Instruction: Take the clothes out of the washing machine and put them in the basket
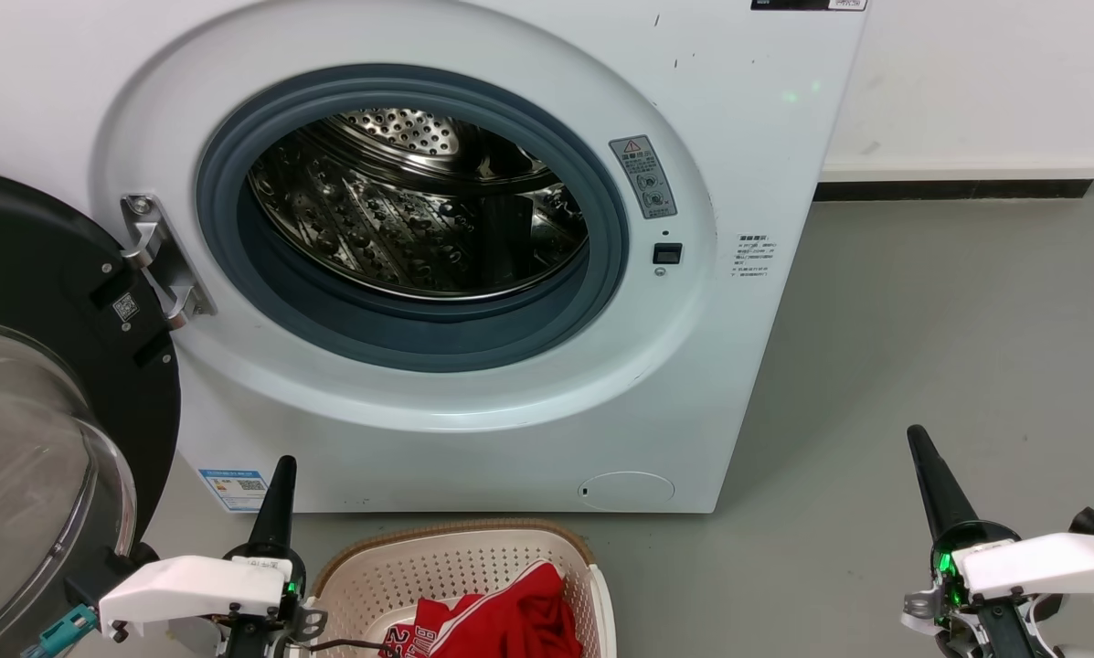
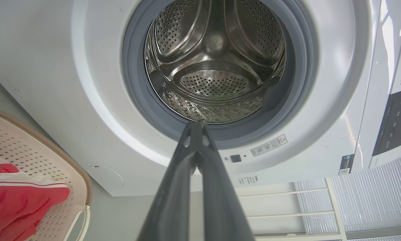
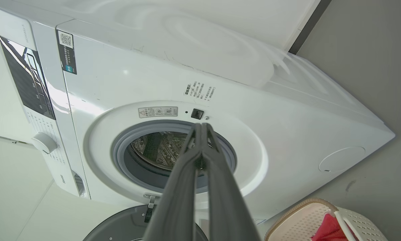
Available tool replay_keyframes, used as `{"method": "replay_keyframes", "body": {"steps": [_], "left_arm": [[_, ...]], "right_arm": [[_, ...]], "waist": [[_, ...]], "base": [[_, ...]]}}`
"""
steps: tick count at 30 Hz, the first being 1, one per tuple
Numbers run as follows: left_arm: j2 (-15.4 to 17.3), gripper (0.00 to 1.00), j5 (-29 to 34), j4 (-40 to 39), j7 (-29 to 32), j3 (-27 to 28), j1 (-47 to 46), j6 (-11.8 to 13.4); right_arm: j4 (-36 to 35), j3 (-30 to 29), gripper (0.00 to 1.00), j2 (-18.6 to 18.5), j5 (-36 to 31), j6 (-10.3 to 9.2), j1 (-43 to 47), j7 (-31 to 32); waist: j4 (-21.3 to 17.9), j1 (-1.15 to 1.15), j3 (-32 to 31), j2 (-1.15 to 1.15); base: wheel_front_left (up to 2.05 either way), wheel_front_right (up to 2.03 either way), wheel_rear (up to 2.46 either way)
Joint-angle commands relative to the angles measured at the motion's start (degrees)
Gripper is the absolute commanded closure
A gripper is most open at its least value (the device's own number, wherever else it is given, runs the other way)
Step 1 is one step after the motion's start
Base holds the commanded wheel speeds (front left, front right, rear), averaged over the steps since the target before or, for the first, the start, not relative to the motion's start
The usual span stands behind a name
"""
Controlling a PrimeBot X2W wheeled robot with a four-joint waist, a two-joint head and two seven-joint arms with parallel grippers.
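Hovering low on either side of the basket (image 1: 451, 539), both arms pointed their long dark fingers up toward the washing machine (image 1: 766, 137). The left jaws were pressed together and gripped nothing, their fingers (image 1: 275, 503) meeting at the tips, with the white wrist housing lying level just left of the basket's rim. The right jaws, well apart on the other side, were likewise closed and empty, their fingers (image 1: 938, 484) leaning slightly leftward. Seen from the left wrist, the joined fingers (image 2: 178, 187) aimed at the lower edge of the grey door seal (image 2: 133, 77). The door (image 1: 53, 302) hung open at the left, and the steel drum (image 1: 419, 210) showed its perforated metal. The red clothes (image 1: 510, 612) with white trim lay bunched in the basket, which stood on the floor (image 1: 921, 347) just before the machine.
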Motion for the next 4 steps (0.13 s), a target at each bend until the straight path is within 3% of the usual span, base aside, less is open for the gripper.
{"method": "replay_keyframes", "body": {"steps": [1, 4], "left_arm": [[0.1, 1.00, -1.0, -0.1, 0.4, 0.4, -1.2, -0.3], [0.0, 1.00, -2.7, 0.0, 0.7, 0.5, -1.3, -0.5]], "right_arm": [[0.0, -0.2, 1.00, -0.2, 1.1, 0.01, -1.2, 0.2], [0.2, -0.5, 1.00, -0.2, 2.7, 0.01, -1.4, 0.5]], "waist": [[0.0, 0.00, 0.0, 0.00], [0.1, 0.00, 0.0, 0.00]], "base": [[0.00, 0.00, 0.00], [0.00, 0.00, 0.00]]}}
